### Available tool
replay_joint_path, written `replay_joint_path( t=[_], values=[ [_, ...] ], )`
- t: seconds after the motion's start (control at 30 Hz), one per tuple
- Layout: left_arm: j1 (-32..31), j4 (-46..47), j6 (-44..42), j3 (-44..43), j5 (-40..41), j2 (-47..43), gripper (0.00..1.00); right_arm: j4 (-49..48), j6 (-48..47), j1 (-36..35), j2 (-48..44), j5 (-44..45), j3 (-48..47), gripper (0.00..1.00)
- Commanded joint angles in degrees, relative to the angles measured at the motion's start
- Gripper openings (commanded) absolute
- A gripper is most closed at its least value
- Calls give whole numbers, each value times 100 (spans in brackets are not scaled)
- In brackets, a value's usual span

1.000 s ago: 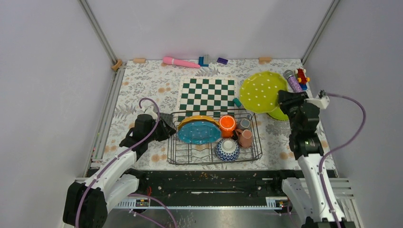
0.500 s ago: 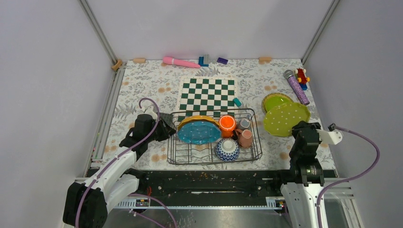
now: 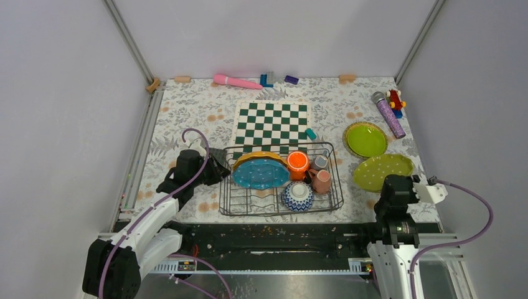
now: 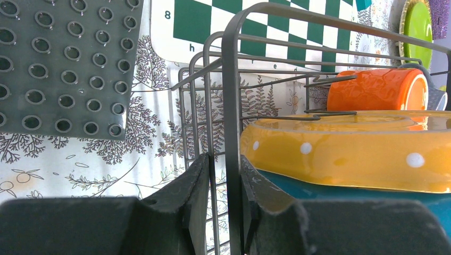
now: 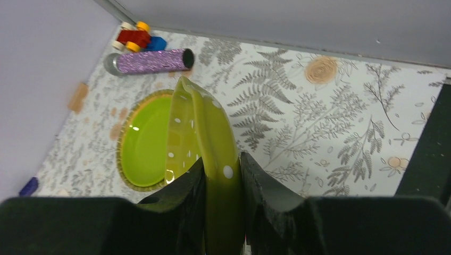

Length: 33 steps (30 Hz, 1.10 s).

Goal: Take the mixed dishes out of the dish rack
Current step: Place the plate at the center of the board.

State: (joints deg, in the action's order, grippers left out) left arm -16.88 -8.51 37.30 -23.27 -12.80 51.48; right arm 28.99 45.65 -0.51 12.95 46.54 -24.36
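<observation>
Fingers [image 5: 183, 199] of the right gripper [image 5: 222, 175] pinch the rim of the dotted lime green plate [image 5: 205, 127]. That plate is out of the dish rack [image 3: 337, 187]. It is close to the right edge of the table [image 3: 187, 112], on the near side. I cannot tell if it touches the table. Just behind it, a plain lime green plate [image 3: 366, 139] lies flat on the table.

The dish rack sits in the middle of the table, by the near edge. The left gripper [image 4: 223, 175] is at the rack's left end, and its fingers pinch one upright wire there.

Inside the rack, the yellow-orange plate [image 3: 258, 156] and the teal plate [image 3: 260, 175] stand on edge, side by side, with the teal one nearer. To their right are the orange cup [image 3: 297, 162], the small grey cup [image 3: 320, 162] and the pink mug [image 3: 322, 180]. The blue-and-white bowl [image 3: 298, 196] sits at the near side of the rack.

A checkered board [image 3: 272, 123] lies behind the rack. A grey mat [image 4: 64, 64] with round holes lies beside the board's left edge. A purple sparkly tube [image 3: 388, 115] and a red toy [image 3: 395, 98] lie by the far right corner.
</observation>
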Motion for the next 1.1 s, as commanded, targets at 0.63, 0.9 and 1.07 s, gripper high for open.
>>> replay_joint_path(
  t=[0.63,0.9,1.07],
  values=[
    [1,-222,-184,-129,39,17,23,-171,1609,16,372,-151,850,30],
    [5,-256,-191,-141,84,7,23,-93,1618,12,310,-382,1020,43],
    [1,-278,-192,-152,106,6,23,-94,1930,16,384,-475,1183,52]
  ],
)
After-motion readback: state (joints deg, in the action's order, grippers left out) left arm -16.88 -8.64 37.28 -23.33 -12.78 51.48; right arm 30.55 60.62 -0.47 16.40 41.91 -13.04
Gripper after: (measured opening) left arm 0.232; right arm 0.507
